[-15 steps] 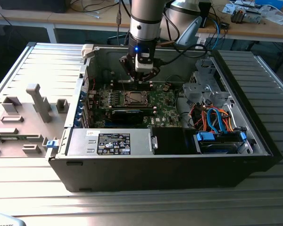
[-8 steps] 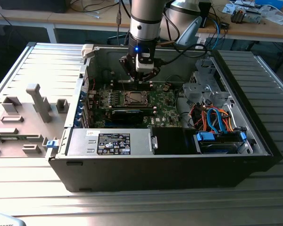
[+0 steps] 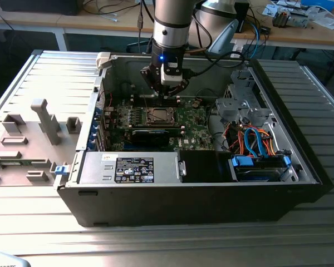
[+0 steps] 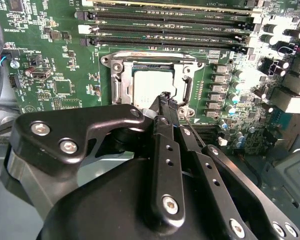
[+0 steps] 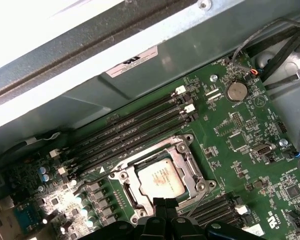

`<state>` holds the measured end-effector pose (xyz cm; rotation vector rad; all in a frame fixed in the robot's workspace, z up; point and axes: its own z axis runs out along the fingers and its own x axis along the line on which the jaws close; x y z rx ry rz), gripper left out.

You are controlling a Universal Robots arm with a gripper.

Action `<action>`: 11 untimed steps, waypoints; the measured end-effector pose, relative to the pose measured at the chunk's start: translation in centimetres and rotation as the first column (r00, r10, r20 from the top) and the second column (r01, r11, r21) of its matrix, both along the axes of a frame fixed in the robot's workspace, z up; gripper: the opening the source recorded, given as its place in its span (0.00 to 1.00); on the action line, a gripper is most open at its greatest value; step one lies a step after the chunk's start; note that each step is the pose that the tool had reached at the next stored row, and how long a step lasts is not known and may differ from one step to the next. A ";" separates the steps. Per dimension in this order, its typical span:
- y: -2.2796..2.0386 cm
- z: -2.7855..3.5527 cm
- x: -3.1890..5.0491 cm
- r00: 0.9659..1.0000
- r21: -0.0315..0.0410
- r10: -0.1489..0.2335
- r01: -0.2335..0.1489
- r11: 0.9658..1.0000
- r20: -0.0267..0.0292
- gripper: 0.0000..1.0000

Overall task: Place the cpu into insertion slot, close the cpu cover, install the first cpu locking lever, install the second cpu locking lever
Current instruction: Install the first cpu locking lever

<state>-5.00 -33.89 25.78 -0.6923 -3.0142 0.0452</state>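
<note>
Status, exterior view, its left to its right: grey moulded tray (image 3: 28, 139) sits on the ribbed metal table (image 3: 156, 239) beside the open PC case (image 3: 300, 161). Inside the case, near the front wall, is a silvery-grey metal box with a black label (image 3: 134, 169). Behind that is the green board, with the insertion slot (image 3: 146, 115) near the frame's centre.

The cpu (image 3: 159, 116) is seated in the slot, silvery top up. The gripper (image 3: 166, 92) hangs from the arm just above the slot's far edge, upper centre of frame. Orange and blue cables (image 3: 256, 139) lie at the exterior view's right.

In both wrist views the cpu (image 4: 151, 88) (image 5: 161, 178) lies flat in the slot (image 5: 124, 176), and the cpu cover (image 4: 121, 85) (image 5: 186, 165) appears folded down around it, with the chip top showing through its window.

The gripper (image 4: 166, 102) (image 5: 165, 202) has its fingers pressed together, with nothing visible between them. Its tips sit at the socket frame's edge, just beside the cpu and not over it. I can't tell whether they touch the frame. Long black memory slots (image 5: 130, 135) run along the socket's opposite side.
</note>
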 end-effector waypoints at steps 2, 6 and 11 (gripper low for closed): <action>0.00 0.00 0.00 1.000 0.000 0.005 -0.005 1.000 0.000 0.11; 0.00 0.00 0.00 1.000 0.000 0.019 -0.019 1.000 0.000 0.11; 0.00 0.00 0.00 0.999 0.001 0.041 -0.041 0.999 0.000 0.11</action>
